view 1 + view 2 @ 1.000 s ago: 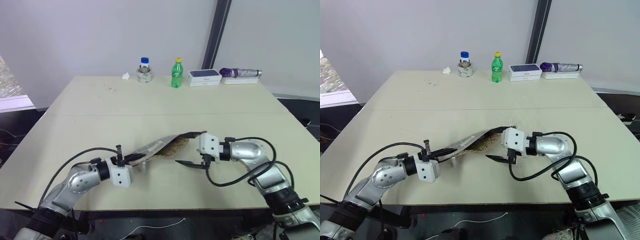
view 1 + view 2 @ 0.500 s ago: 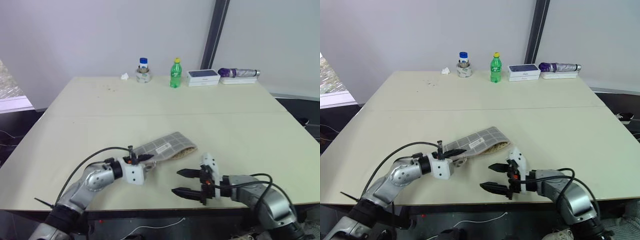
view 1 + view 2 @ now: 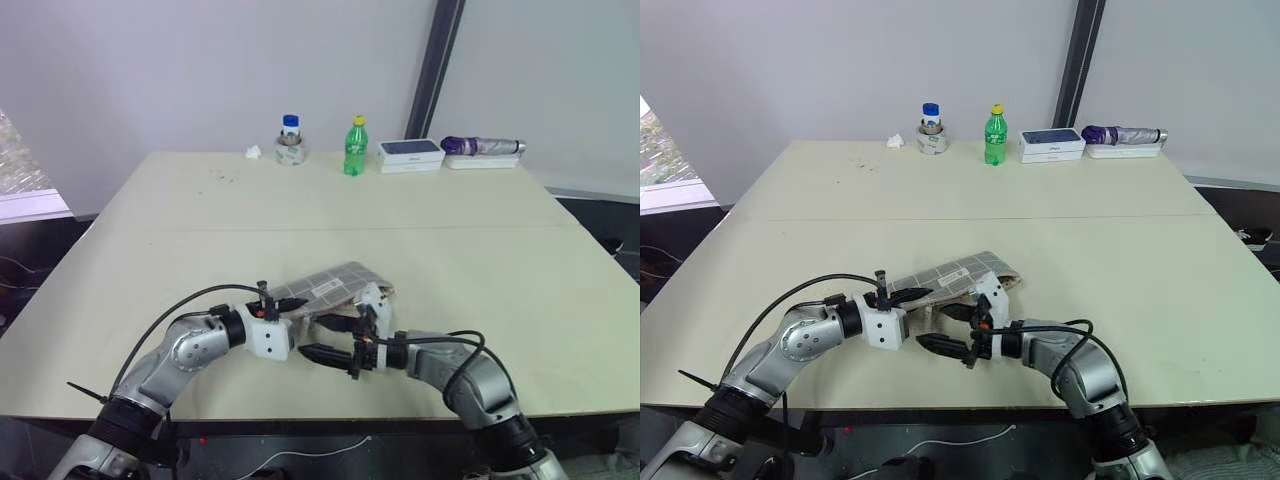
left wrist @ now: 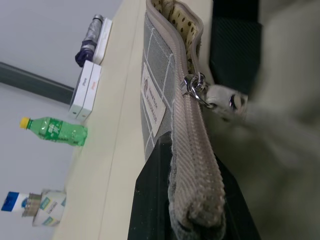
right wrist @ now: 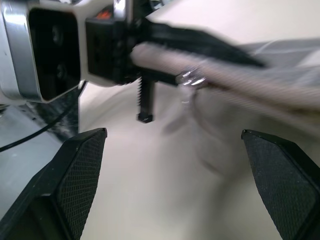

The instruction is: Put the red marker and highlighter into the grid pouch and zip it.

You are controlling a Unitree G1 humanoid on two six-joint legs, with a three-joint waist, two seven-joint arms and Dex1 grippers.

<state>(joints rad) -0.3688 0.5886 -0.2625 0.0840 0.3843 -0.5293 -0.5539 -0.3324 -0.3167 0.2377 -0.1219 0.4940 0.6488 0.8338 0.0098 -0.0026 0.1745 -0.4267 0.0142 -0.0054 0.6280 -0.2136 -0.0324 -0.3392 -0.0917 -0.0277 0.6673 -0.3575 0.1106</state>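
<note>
The grid pouch (image 3: 338, 283) lies on the table near the front edge, its far end gaping and showing a dotted lining (image 4: 176, 17). My left gripper (image 3: 297, 304) is shut on the pouch's zipper end (image 4: 192, 180). The metal zipper pull (image 4: 193, 88) sits just beyond its fingers. My right gripper (image 3: 315, 337) points left with its fingers (image 5: 75, 185) spread wide and nothing between them, close in front of the zipper pull (image 5: 192, 79) and the left gripper. The red marker and the highlighter are out of view.
Along the table's far edge stand a jar with a blue lid (image 3: 290, 141), a green bottle with a yellow cap (image 3: 354, 148), a white box (image 3: 410, 154) and a purple folded umbrella (image 3: 482, 146). A crumpled paper scrap (image 3: 252, 152) lies left of the jar.
My right gripper left the pouch's far open end, dropped toward the table's front and swung left to the zipper pull. The pouch, earlier lifted and stretched, now rests on the table.
</note>
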